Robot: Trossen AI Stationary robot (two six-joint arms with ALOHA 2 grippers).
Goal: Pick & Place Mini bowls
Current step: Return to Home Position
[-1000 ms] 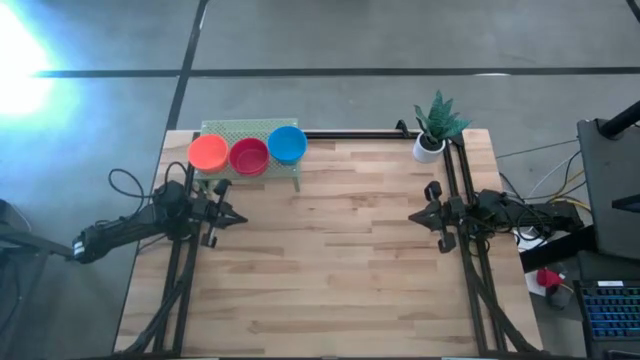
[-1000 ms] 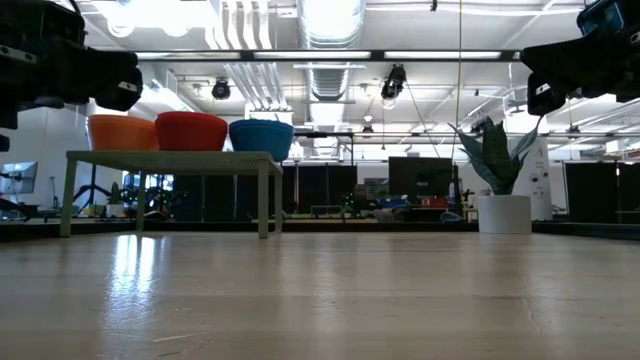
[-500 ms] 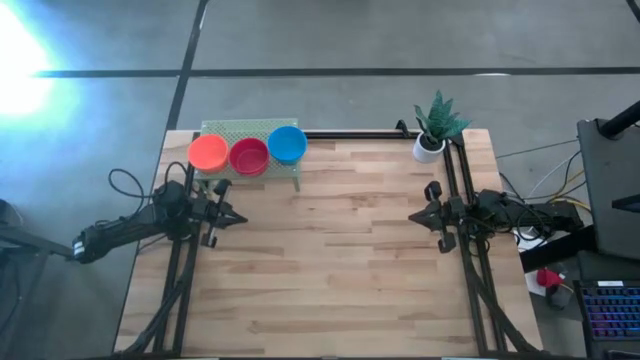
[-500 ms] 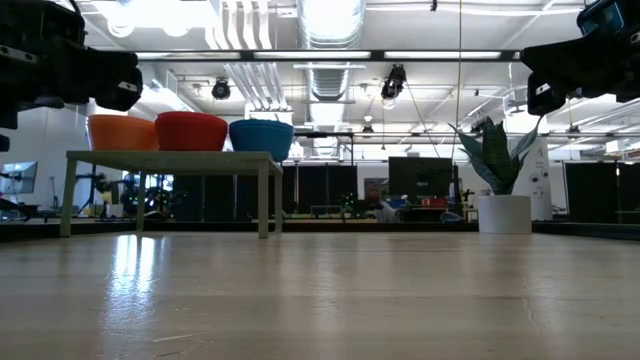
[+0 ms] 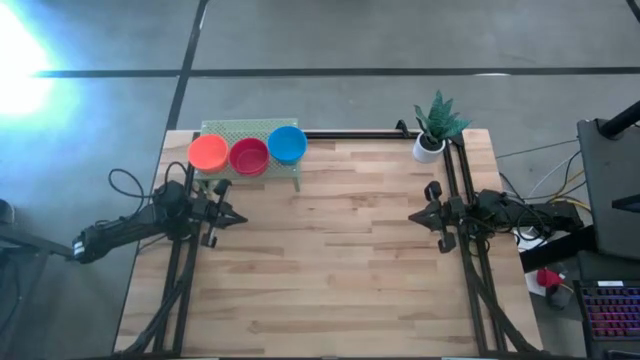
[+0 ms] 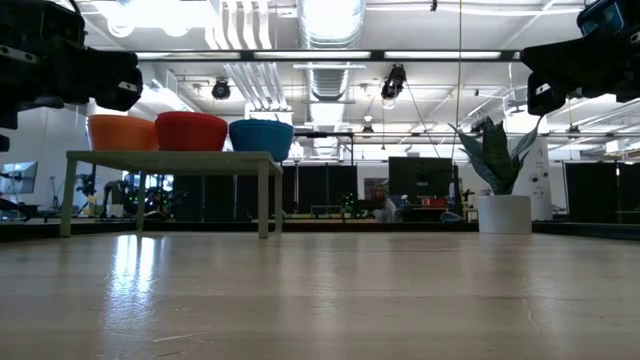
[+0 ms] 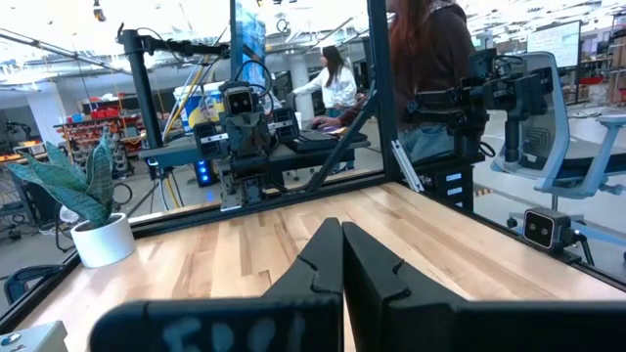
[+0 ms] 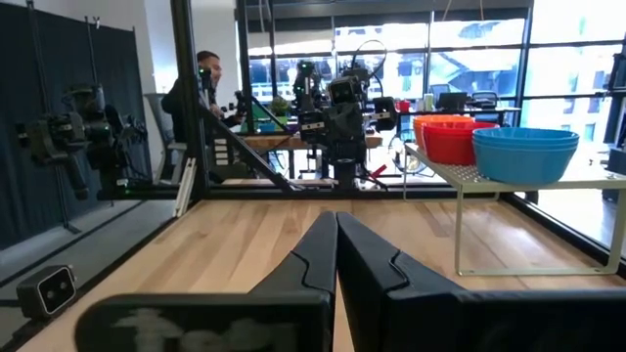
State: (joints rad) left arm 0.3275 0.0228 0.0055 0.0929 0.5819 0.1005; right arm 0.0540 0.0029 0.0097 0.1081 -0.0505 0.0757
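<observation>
the small round plastic mini bowls (image 5: 249, 156) stood in three stacks in a row (orange, red, blue) on the pale green mesh shelf (image 5: 235, 128) at the left arm's side of the light wooden table (image 5: 330, 270). the left gripper (image 5: 238, 218) and right gripper (image 5: 413, 217) hung over opposite table edges — each with its dark fingers pressed together.

A grey concrete floor (image 5: 350, 40) lies around the wooden bench (image 5: 330, 270), crossed by a dark seam. A strong white glare (image 5: 15, 60) falls on it off to the left. Beside the bench's right edge stands a black desk (image 5: 605, 180) with a lit keyboard (image 5: 612, 312). Seen level with the bench top, the hall has an open ceiling with pale ducts (image 6: 330, 20) and long strip lights (image 6: 330, 56). Tall windows (image 8: 435, 68) let in daylight, and a dark curtain (image 8: 59, 127) hangs near them. A grey office chair (image 7: 548, 117) stands just off the bench.
</observation>
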